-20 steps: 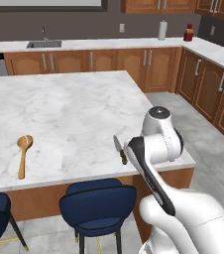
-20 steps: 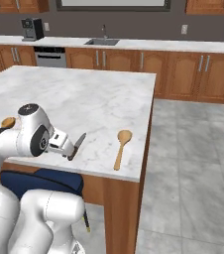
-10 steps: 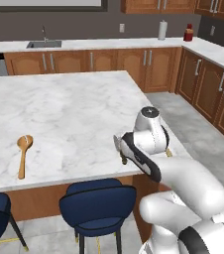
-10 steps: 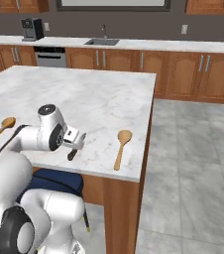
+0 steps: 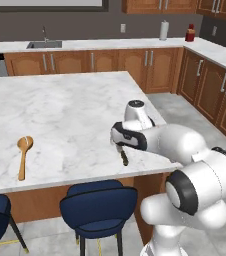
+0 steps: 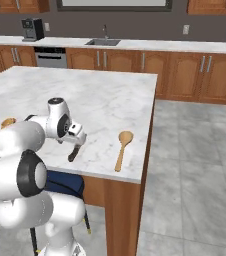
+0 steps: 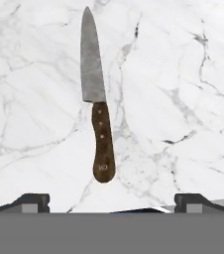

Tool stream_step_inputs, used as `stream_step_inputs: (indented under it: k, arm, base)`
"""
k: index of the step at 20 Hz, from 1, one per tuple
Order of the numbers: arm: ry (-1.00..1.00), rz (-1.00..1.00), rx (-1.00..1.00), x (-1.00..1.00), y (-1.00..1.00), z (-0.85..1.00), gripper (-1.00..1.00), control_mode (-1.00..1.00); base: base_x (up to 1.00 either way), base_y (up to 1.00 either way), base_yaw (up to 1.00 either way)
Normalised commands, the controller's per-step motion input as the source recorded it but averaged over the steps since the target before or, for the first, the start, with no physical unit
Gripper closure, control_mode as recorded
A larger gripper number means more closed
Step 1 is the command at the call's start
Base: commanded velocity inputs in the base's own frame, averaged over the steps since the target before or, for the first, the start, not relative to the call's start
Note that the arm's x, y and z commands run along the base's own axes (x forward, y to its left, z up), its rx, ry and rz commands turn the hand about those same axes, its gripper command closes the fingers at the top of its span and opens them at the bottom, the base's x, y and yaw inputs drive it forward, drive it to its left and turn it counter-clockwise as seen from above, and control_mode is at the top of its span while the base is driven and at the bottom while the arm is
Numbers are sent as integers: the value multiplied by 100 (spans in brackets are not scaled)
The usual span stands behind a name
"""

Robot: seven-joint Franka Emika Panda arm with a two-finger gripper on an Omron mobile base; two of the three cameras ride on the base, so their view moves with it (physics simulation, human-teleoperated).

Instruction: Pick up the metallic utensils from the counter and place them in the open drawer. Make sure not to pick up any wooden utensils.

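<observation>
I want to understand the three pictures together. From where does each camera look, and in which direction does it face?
Left base view: behind the arm's left, facing forward over the counter; the arm rises lower right, gripper above the knife.
Right base view: behind its right, same counter; arm lower left.
Hand view: on the hand, looking down at the knife; open fingertips at the bottom.
Shared: knife and counter in all; both base views show a spoon near the counter edge.

Marble counter (image 5: 70, 107) bears knife (image 7: 96, 96), wooden spoons (image 5: 23, 156).

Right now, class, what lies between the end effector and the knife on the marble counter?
Nothing: bare marble counter separates the open end effector from the knife in the hand view.
</observation>
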Motion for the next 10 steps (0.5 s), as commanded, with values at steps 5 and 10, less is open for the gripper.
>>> stream_step_inputs:
  k: [5, 10]
  arm:
    - [8, 0, 0, 0, 6, -43, -100, -100]
    - [4, 0, 0, 2, -12, -37, -100, -100]
  base:
    - [0, 0, 0]
    - [0, 0, 0]
